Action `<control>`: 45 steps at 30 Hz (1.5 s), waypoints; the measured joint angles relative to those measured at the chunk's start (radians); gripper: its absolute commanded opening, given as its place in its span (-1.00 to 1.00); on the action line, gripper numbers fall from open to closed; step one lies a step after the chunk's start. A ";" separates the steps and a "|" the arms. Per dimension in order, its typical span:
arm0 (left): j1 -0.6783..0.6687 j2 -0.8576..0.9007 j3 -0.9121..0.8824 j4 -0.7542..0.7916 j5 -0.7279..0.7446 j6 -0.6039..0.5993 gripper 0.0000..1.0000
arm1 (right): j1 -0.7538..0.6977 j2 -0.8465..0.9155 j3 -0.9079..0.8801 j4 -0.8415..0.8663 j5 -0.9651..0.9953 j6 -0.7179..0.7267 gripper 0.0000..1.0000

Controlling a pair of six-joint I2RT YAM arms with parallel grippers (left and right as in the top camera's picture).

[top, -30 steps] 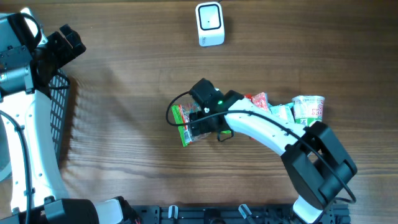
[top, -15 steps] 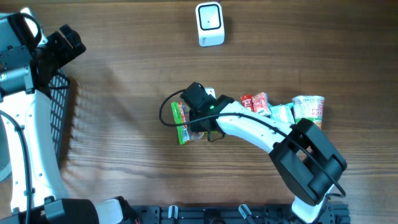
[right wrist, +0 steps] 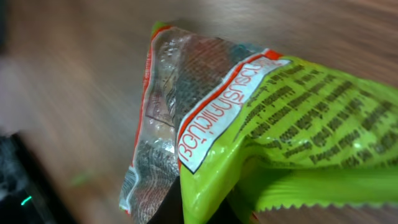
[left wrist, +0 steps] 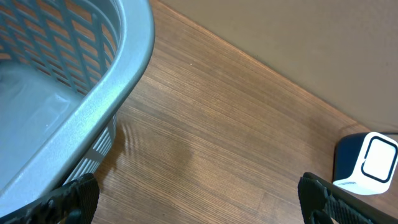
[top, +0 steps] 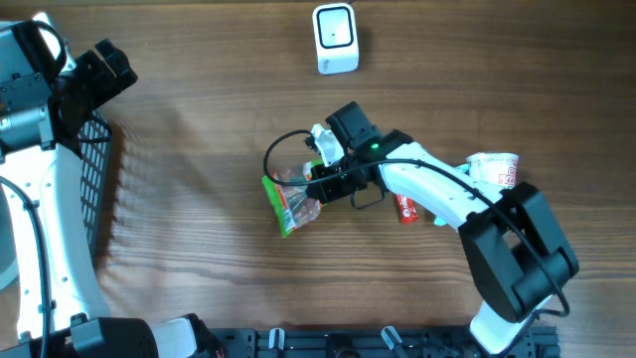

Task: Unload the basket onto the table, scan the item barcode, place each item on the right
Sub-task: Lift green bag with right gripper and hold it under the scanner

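The item is a green and clear snack packet [top: 289,201] with red edging, and in the right wrist view this packet [right wrist: 280,118] fills the frame. My right gripper [top: 318,183] is shut on its edge near mid-table, the dark fingertips [right wrist: 186,208] pinching the green film. The white barcode scanner [top: 335,38] stands at the back of the table, well apart from the packet. My left gripper [left wrist: 199,199] hangs open over bare wood at the far left, with nothing between its fingers; the scanner [left wrist: 371,163] shows at its right edge.
A grey mesh basket [left wrist: 93,93] sits at the left edge beside the left arm [top: 60,89]. A white noodle cup [top: 494,171] and a small red packet [top: 407,207] lie to the right, partly under the right arm.
My right gripper went from open to shut on the packet and swung back and right, tilting and lifting the packet. The left arm has not moved.
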 measured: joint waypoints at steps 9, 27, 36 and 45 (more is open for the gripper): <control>0.000 0.000 0.000 0.000 0.000 0.000 1.00 | -0.314 -0.427 -0.003 -0.210 -0.375 -0.169 -0.91; 0.000 0.000 0.000 0.000 0.000 0.000 1.00 | -0.426 -0.687 -0.003 -0.376 -0.390 -0.224 -0.91; 0.000 0.000 0.000 0.000 0.000 0.000 1.00 | -0.426 -0.687 -0.003 -0.376 -0.380 -0.224 -0.91; 0.000 0.000 0.000 0.000 0.000 0.000 1.00 | -0.386 -0.568 -0.161 -0.282 -0.050 -0.231 -0.91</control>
